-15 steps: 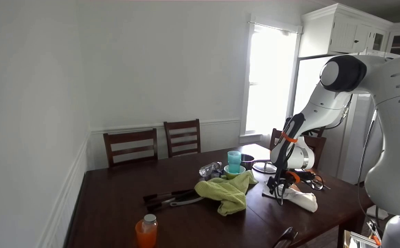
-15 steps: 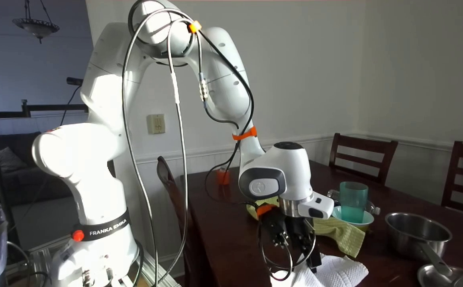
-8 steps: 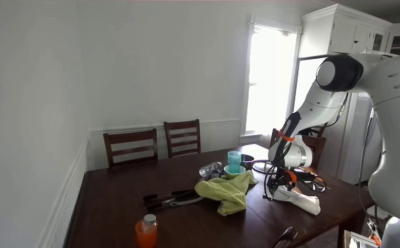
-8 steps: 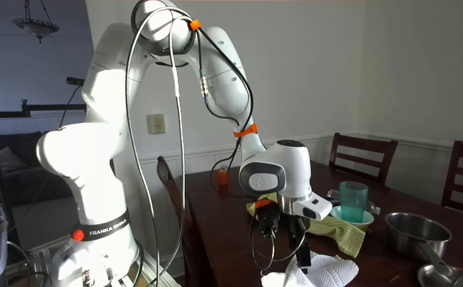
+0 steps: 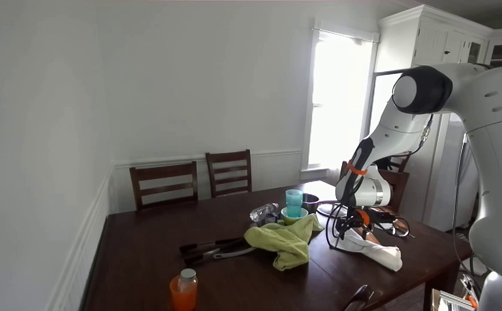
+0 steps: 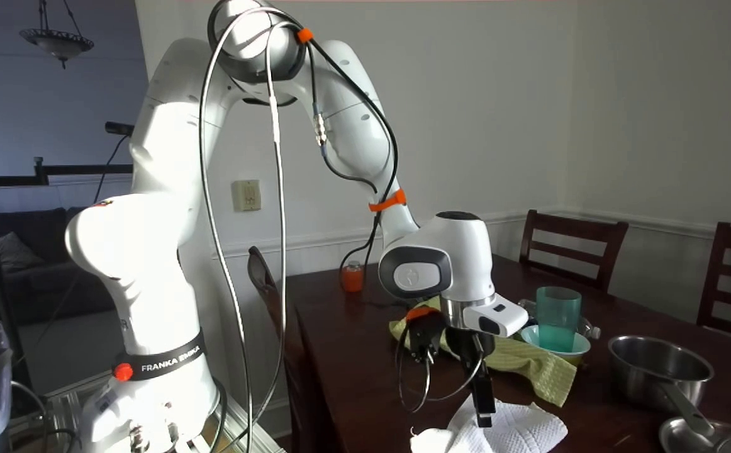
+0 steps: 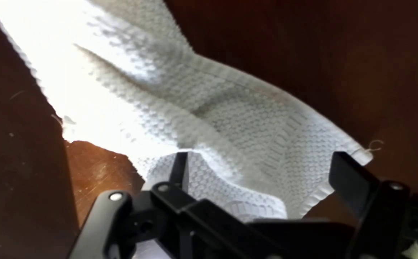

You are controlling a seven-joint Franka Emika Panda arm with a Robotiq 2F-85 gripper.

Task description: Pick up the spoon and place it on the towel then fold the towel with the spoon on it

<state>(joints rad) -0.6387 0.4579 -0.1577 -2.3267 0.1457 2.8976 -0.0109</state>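
Wrist view: we see claw (image 7: pixel 262 163) spread at six o'clock, rumpled white towel (image 7: pixel 187 118) reaching eleven. Spoon unseen, placing unconfirmed; folding likely begun, unfinished.

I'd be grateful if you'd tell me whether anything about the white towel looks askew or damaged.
Yes, slightly: in the wrist view the white towel lies rumpled, with a slanting ridge and edges that do not line up. A loose thread curls from one corner, which may be fraying.

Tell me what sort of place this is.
Likely a home's dining area beside a kitchen: a wooden table with slatted chairs at it, and white cabinets in the background.
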